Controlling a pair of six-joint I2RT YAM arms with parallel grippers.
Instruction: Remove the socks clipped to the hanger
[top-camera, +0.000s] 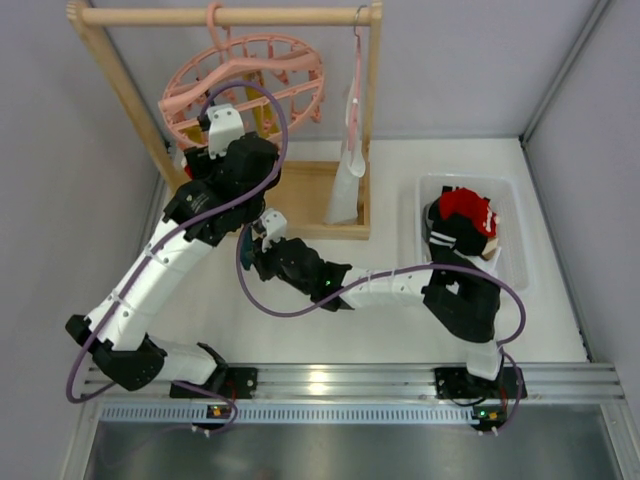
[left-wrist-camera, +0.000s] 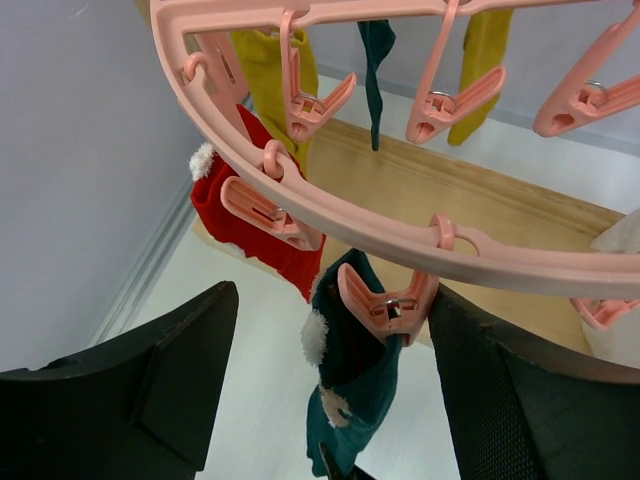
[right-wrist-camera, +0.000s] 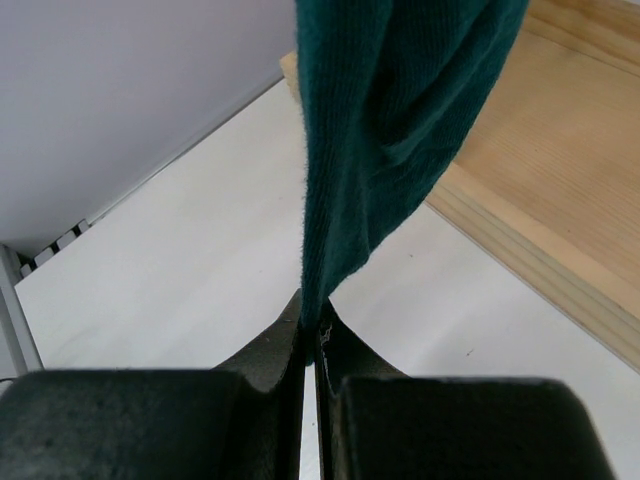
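The round pink hanger (top-camera: 245, 75) hangs from the wooden rack; its ring (left-wrist-camera: 400, 235) crosses the left wrist view. A dark teal sock (left-wrist-camera: 365, 380) with white marks hangs from a pink clip (left-wrist-camera: 385, 300). My left gripper (left-wrist-camera: 335, 370) is open, one finger on each side of that clip and sock, the right finger (left-wrist-camera: 510, 390) close to the clip. My right gripper (right-wrist-camera: 310, 335) is shut on the lower end of the same teal sock (right-wrist-camera: 400, 110), below the ring (top-camera: 258, 232). A red sock (left-wrist-camera: 245, 215), mustard socks (left-wrist-camera: 265, 70) and a thin teal sock (left-wrist-camera: 376, 70) stay clipped behind.
The wooden rack (top-camera: 230, 16) has a flat wooden base (top-camera: 310, 195) under the hanger. A slim pink hanger with white cloth (top-camera: 352, 150) hangs at the rack's right end. A white bin (top-camera: 515, 215) at the right holds a red sock (top-camera: 465, 205). Grey walls stand close behind and at the left.
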